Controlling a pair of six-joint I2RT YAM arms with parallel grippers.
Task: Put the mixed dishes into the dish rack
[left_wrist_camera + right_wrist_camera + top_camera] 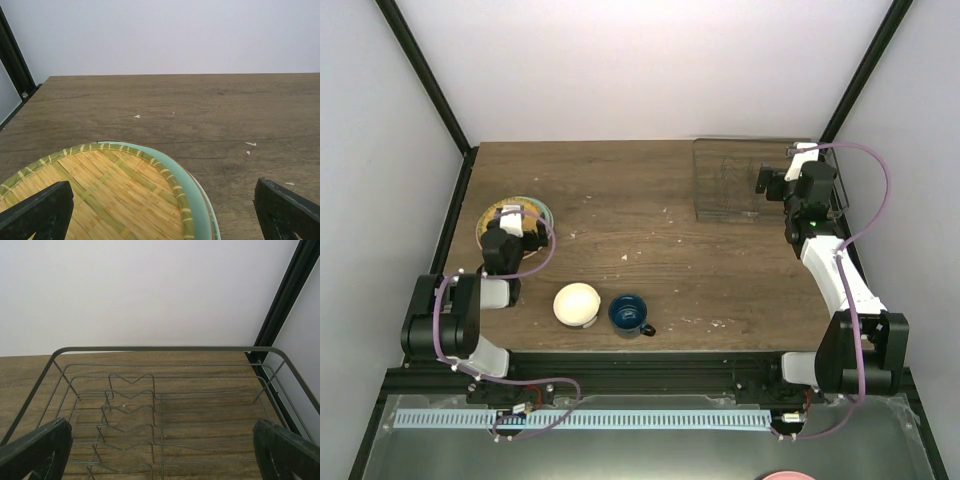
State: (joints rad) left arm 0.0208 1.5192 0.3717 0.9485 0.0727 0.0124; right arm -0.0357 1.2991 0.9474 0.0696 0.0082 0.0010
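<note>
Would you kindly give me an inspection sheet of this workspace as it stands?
Surface: wooden table.
Job's things: plate stack at left, woven plate on top; cream bowl and blue mug near front edge; dish rack far right, no dishes inside.
Clutter: small white flecks.
Grippers: left pincer open over plate stack; right pincer open over dish rack.
Cables: purple cables loop along both arms.
Surroundings: white walls, black frame posts.

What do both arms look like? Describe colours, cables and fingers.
The left arm and right arm share black joint housings and white link shells. A purple cable runs along each: left cable, right cable. The fingers are matte black and blocky: left fingers, right fingers.
</note>
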